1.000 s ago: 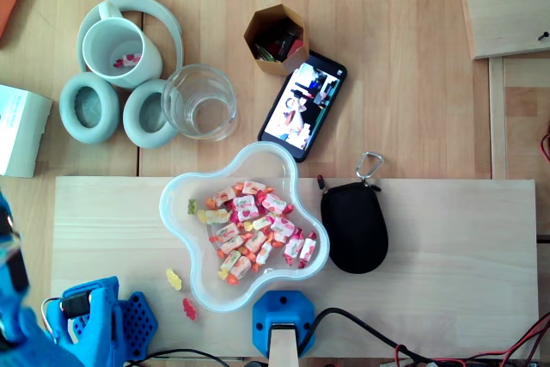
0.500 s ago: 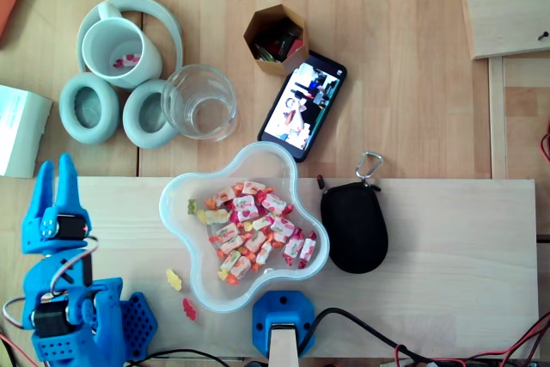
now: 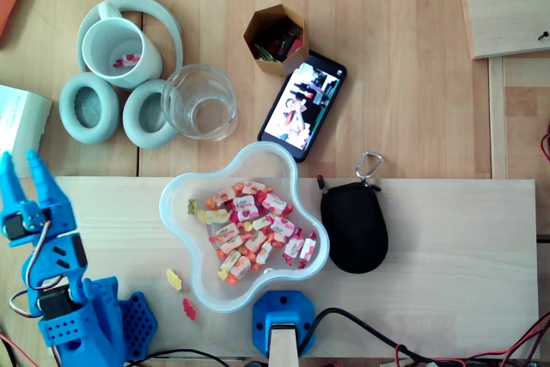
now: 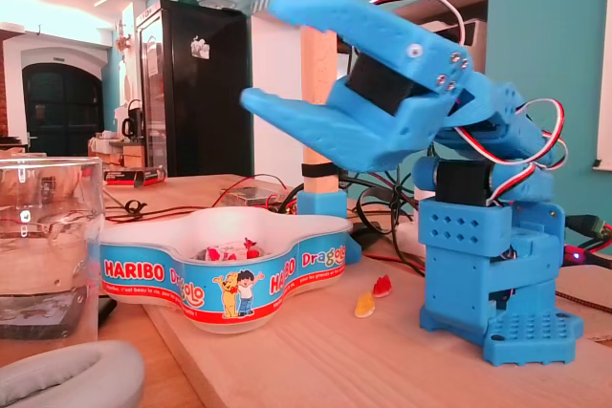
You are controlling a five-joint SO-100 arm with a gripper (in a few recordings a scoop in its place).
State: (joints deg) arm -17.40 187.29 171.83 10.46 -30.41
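Pale wooden board point(image 3: 447, 247), lobed plastic bowl point(image 3: 170, 212)

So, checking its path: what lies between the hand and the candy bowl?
Only bare board, in the overhead view, between hand and candy bowl.

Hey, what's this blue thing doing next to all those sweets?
That is a small blue robot arm. Its gripper is raised in the air with its two fingers spread open, holding nothing. In the overhead view it is to the left of a clear wavy-edged plastic bowl full of wrapped sweets. Two loose gummy sweets lie beside the bowl on the pale wooden board. At this moment the arm touches none of them.
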